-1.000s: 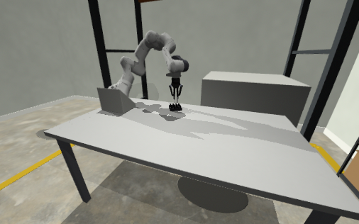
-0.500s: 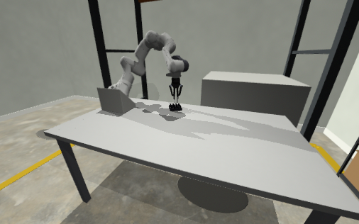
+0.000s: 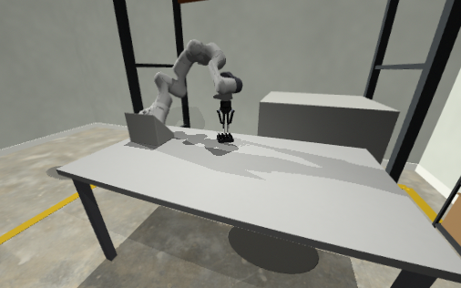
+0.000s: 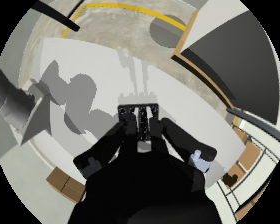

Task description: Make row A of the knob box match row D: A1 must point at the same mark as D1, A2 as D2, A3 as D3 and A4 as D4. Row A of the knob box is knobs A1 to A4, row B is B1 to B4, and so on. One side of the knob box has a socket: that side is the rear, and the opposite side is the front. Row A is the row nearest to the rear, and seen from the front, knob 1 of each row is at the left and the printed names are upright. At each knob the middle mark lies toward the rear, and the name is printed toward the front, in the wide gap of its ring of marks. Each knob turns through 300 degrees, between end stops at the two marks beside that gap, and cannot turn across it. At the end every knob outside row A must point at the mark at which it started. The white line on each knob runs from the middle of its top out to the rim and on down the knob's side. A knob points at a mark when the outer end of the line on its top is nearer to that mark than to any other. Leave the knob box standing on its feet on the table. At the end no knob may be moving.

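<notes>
Knob box (image 3: 224, 137) under narrowed tool (image 3: 225, 132)

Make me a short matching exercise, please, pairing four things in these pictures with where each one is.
Things:
1. knob box
2. gripper
3. grey wedge block
4. large grey crate

Places:
a. behind the table's far edge, on the right
b. pointing straight down over the knob box
c. on the table near its far edge, small and dark
d. on the table's far left corner, by the arm's base

Pairs: 1-c, 2-b, 3-d, 4-a
</notes>
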